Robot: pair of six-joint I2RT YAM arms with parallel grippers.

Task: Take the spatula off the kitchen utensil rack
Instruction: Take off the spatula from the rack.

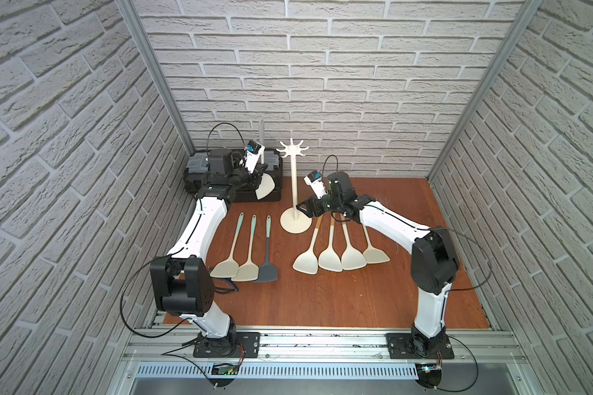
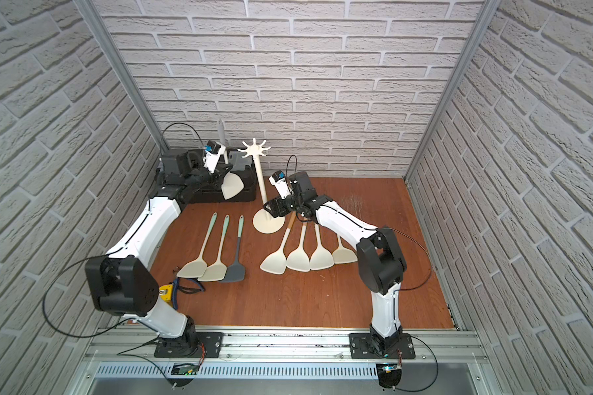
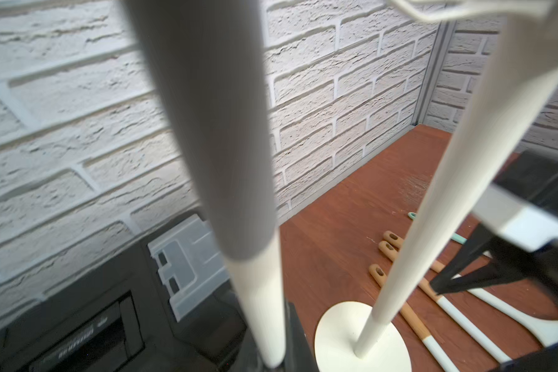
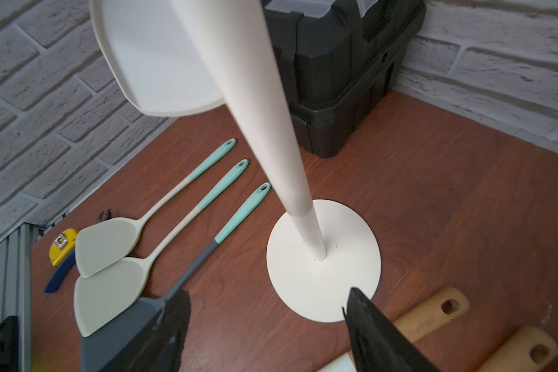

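My left gripper (image 1: pixel 258 172) is shut on the cream shaft of a spatula (image 1: pixel 266 186), held over the black toolbox to the left of the rack. The spatula's grey handle end (image 3: pixel 213 128) points up and its cream blade (image 4: pixel 155 58) hangs down. The kitchen utensil rack (image 1: pixel 294 191) stands at mid-table, and the hooks of its crown (image 1: pixel 291 148) are bare. My right gripper (image 4: pixel 264 309) is open low beside the rack's pole (image 4: pixel 271 112), above the edge of the disc base (image 4: pixel 322 277), with nothing between its fingers.
A black toolbox (image 1: pixel 271 198) sits at the back left under the held spatula. Three spatulas (image 1: pixel 250 246) lie left of the rack base. Several wood-handled ones (image 1: pixel 332 253) lie to its right, partly under my right arm. A yellow tape measure (image 2: pixel 166 292) lies near the left arm.
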